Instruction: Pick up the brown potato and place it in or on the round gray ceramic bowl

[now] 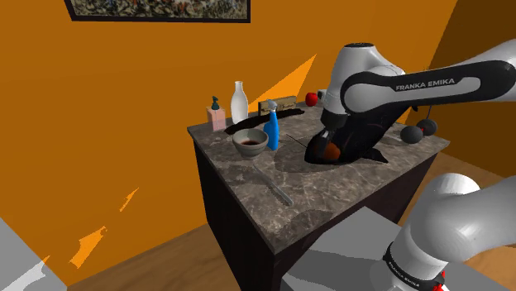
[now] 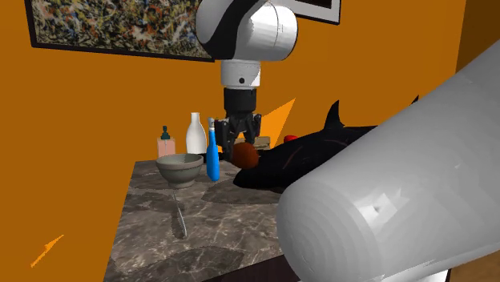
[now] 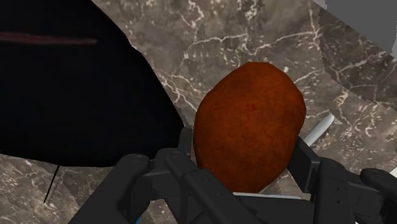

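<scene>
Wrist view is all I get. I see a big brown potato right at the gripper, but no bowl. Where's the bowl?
Observer: The bowl stands on the counter, off to the shoulder view's left of the potato.
Operator: Is anything in the way?
Observer: Yes. A blue bottle stands upright right beside the bowl, on the side nearest the potato.
Operator: And what's that big black blob next to my potato?
Observer: It looks like a black shark figure with fins, lying on the counter next to the potato.
</scene>
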